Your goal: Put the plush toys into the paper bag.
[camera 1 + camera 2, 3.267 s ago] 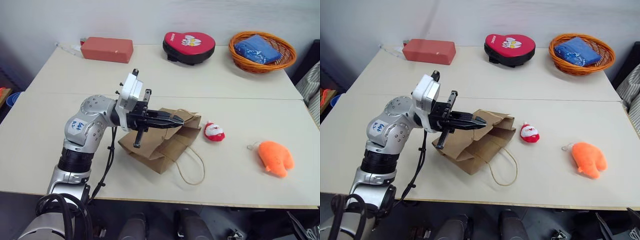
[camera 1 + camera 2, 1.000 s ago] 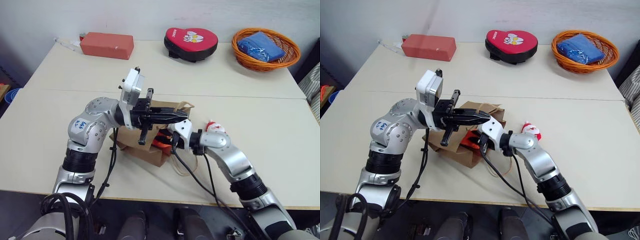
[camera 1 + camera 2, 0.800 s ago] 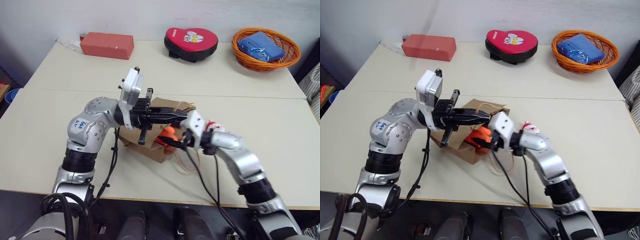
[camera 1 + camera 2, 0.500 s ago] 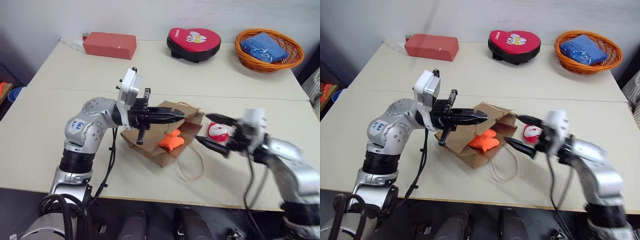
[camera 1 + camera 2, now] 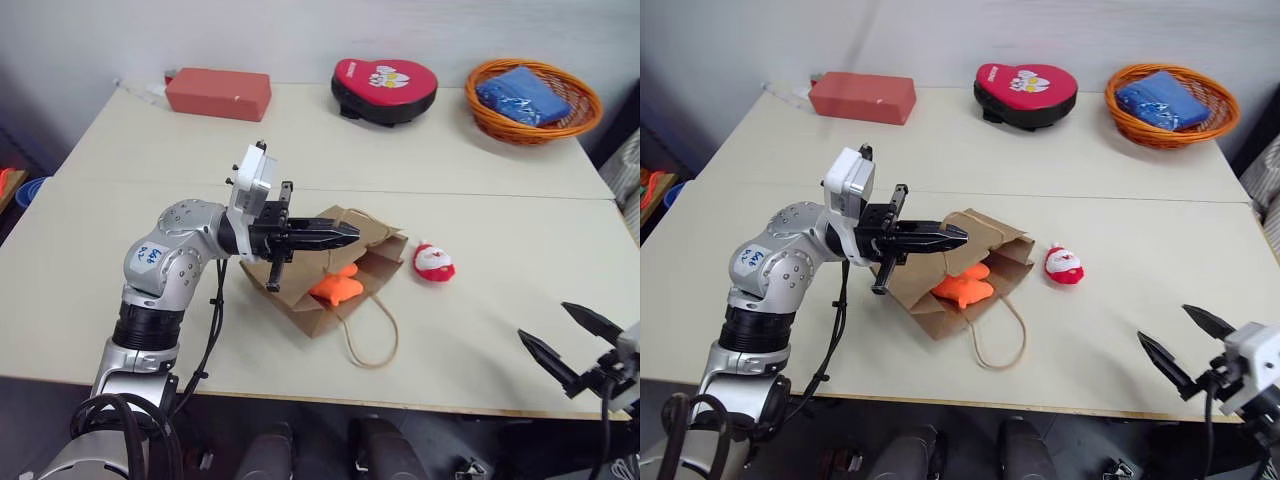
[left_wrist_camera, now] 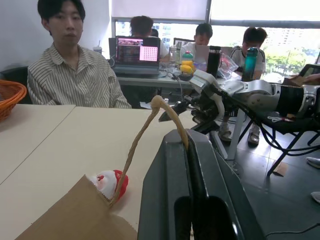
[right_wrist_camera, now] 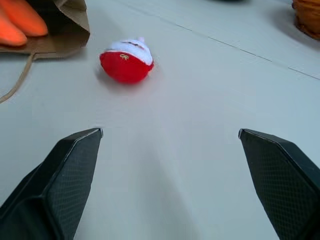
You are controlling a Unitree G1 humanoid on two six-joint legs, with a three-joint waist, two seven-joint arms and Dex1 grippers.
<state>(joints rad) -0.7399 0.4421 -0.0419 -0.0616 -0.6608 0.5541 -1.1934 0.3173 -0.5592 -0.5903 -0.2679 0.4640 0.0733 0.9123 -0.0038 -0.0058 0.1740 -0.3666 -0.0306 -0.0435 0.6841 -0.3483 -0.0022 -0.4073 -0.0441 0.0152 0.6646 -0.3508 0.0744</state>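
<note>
The brown paper bag lies on its side at mid-table, mouth towards the right. My left gripper is shut on its twine handle and holds the upper edge of the mouth raised. The orange plush toy lies in the mouth of the bag, partly showing. The red-and-white Santa toy rests on the table just right of the bag, touching nothing. My right gripper is open and empty at the table's front right edge, well apart from the Santa toy.
At the back of the table stand a red block, a red heart-shaped pad and an orange wicker basket holding a blue cloth bundle. A second twine handle trails in front of the bag. Seated people are beyond the table's right end.
My right gripper has let go of the orange toy in the bag's mouth, opened, and drawn back to the front right edge. The left gripper has kept its grip and place.
</note>
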